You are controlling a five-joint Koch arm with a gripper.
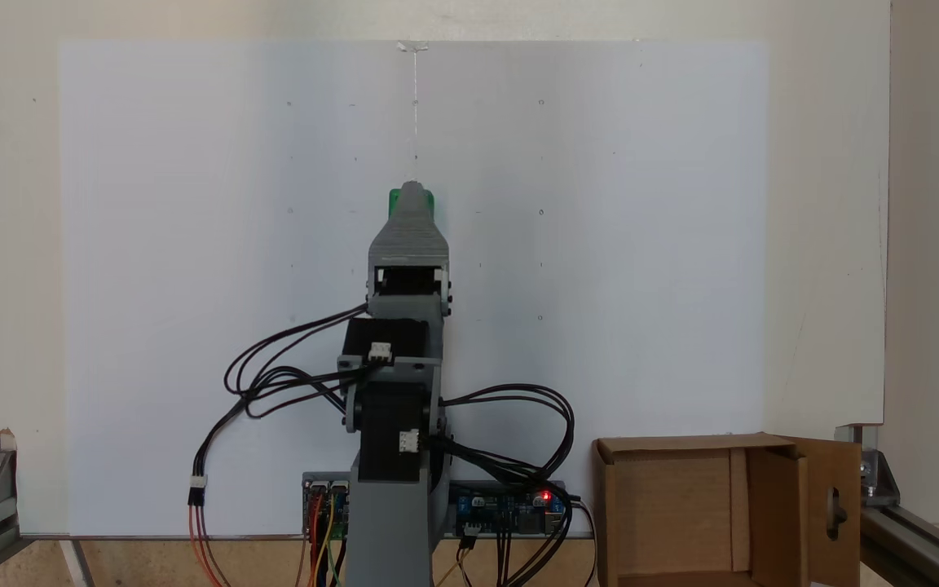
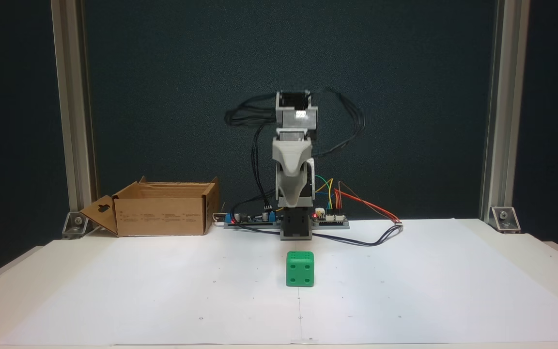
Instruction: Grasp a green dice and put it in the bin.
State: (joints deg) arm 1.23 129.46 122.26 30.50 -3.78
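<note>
The green dice [image 2: 300, 269] rests on the white sheet, in front of the arm's base and apart from the arm. From above, only the edges of the dice [image 1: 429, 204] peek out from under the gripper tip. The grey gripper [image 2: 291, 204] hangs nose-down above the table, higher than the dice and behind it. In the view from above, the gripper [image 1: 411, 192] is a single wedge with one tip showing, so I cannot tell how its jaws stand. The bin [image 2: 162, 213], a brown cardboard box with a slotted flap, stands beside the base; it is the bin [image 1: 681, 509] at lower right seen from above.
Circuit boards [image 2: 330, 219] and looping cables [image 2: 371, 232] lie around the arm's base. Metal frame posts [image 2: 494, 121] stand at the table's back corners. The white paper sheet [image 2: 162, 291] covers the table around the dice.
</note>
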